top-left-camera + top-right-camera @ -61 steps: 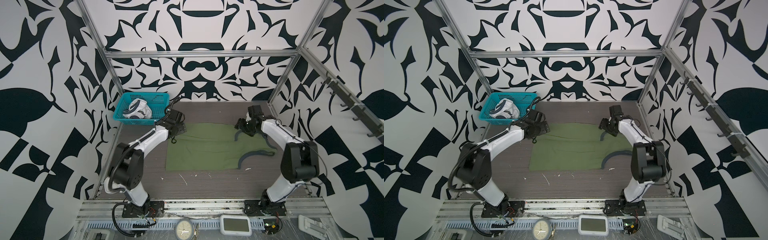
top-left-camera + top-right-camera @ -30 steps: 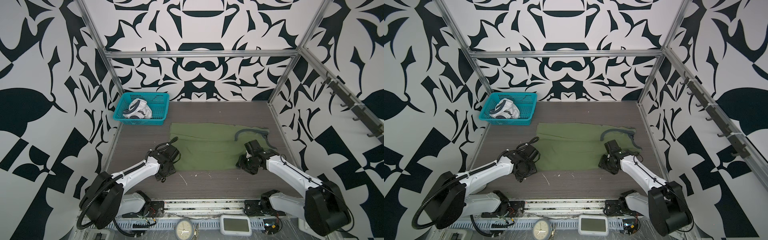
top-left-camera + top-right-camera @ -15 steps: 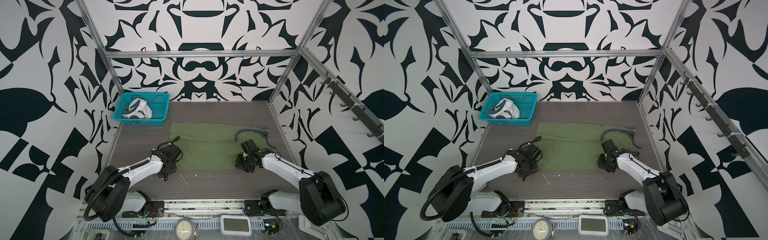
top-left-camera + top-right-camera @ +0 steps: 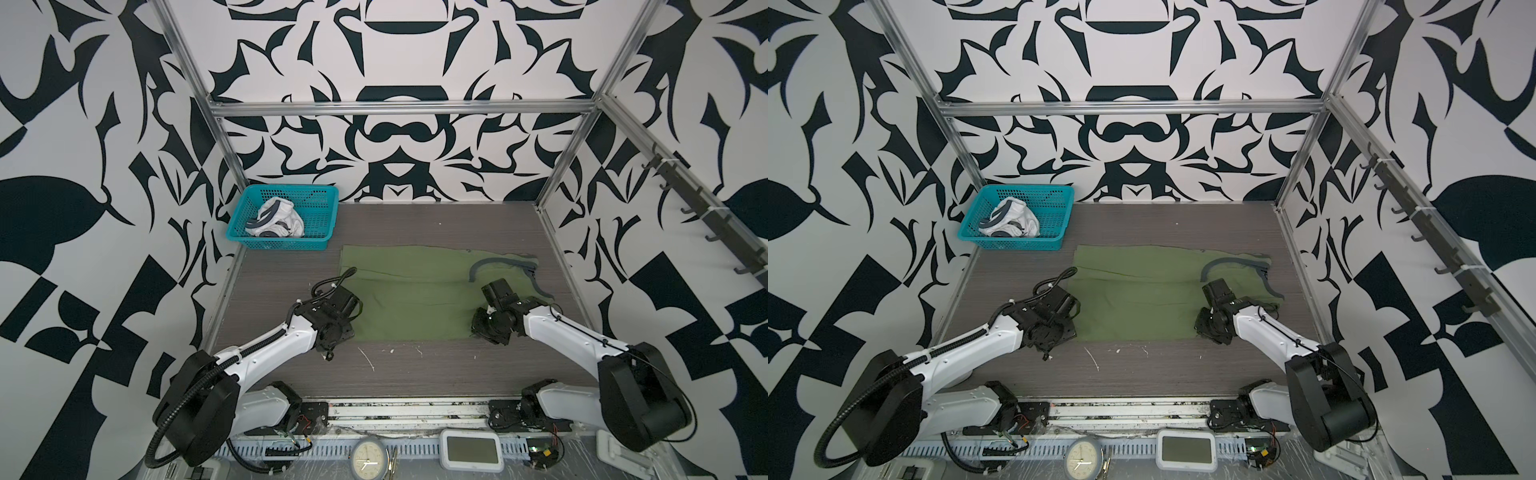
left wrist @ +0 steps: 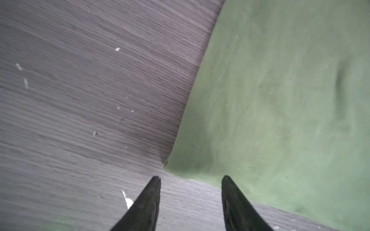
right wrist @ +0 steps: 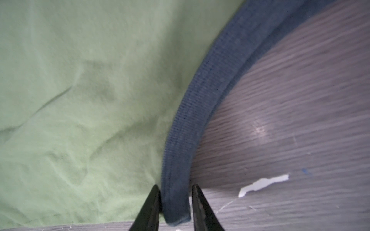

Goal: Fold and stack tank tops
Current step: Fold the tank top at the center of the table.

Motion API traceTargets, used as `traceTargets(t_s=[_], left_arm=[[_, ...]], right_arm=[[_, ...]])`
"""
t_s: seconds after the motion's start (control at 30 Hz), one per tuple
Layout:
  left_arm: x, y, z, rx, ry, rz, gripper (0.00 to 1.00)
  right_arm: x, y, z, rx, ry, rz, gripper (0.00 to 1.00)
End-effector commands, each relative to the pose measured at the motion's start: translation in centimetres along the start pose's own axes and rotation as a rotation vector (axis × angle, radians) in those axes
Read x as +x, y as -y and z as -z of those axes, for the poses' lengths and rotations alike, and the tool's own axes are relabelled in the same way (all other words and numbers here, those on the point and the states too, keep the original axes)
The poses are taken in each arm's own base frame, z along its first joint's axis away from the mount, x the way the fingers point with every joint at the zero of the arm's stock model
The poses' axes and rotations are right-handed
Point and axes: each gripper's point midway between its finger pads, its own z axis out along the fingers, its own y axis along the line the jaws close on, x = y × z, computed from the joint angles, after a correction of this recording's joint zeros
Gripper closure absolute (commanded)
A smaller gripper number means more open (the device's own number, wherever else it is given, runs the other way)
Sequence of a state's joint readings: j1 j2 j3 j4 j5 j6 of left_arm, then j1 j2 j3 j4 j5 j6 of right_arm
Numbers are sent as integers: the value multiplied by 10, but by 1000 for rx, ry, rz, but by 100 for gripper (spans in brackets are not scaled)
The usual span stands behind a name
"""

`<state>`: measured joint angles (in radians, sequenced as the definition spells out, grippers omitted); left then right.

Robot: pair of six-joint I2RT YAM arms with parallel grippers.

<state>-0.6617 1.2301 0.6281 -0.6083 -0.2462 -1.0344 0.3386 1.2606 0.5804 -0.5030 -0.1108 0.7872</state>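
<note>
The olive green tank top lies spread flat on the dark wood table in both top views. My left gripper is open at its near left corner, one fingertip over the cloth edge and bare table in the gap. My right gripper is at the near right corner, part open around the end of the dark blue trim beside the green cloth. The white tank top lies crumpled in the basket.
The teal mesh basket stands at the back left corner. Metal frame posts and patterned walls close in the table on three sides. A clock and a small screen sit on the front rail. White flecks dot the near table.
Both arms came from the top's far edge to its near corners. Over the last second the right jaws narrowed around the trim end and the left jaws narrowed a little.
</note>
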Motion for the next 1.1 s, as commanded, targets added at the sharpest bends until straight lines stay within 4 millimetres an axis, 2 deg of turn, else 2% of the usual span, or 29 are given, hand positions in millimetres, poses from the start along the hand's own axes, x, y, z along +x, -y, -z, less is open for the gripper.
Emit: traceTargets(t_s=[0.0, 0.13, 0.27, 0.4, 0.5, 0.7, 0.77, 1.07], left_arm=[[8, -12, -8, -59, -27, 16, 51], [15, -23, -17, -122, -54, 15, 53], [17, -22, -24, -128, -65, 11, 57], [19, -19, -31, -132, -80, 6, 67], [17, -15, -32, -126, -80, -2, 76], [1, -2, -20, -108, -35, -34, 96], [-7, 4, -15, -98, -16, -42, 100], [-53, 40, 6, -31, 85, -55, 100]], right_arm=[[-7, -5, 5, 5, 24, 18, 70], [-6, -4, 3, 9, 21, 19, 70], [-7, -5, 2, 11, 20, 20, 70], [-9, -6, 2, 13, 24, 24, 72], [-11, -8, 1, 17, 24, 29, 77], [-19, -16, 6, 5, 41, 40, 91], [-22, -18, 9, 3, 48, 46, 96], [-41, -35, 25, -1, 84, 91, 100]])
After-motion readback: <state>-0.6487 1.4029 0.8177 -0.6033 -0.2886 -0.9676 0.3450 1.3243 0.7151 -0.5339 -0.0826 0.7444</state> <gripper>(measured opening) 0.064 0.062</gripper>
